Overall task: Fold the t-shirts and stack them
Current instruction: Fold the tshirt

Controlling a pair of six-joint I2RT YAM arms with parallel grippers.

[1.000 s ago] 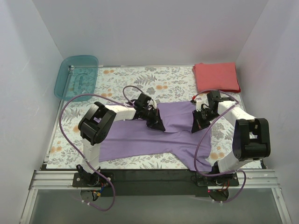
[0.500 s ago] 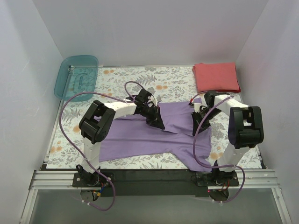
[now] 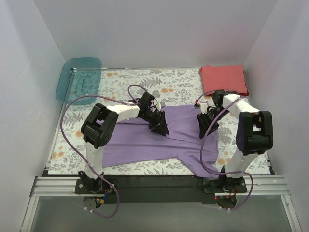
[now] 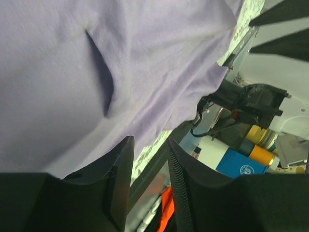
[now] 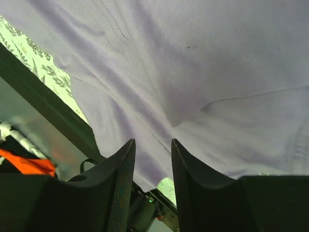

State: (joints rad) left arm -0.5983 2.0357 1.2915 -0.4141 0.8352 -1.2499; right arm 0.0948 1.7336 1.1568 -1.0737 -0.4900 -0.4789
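the lavender-purple t-shirt (image 3: 145, 142) is spread mostly flat across the middle of the floral table (image 3: 130, 84), one short sleeve trailing to the near right; soft creases are seen, and its far edge seems folded over. the coral-red t-shirt (image 3: 223, 80) is laid folded square at the far right corner, well apart

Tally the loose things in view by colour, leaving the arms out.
purple shirt: 1
red shirt: 1
teal bin: 1
Total: 3
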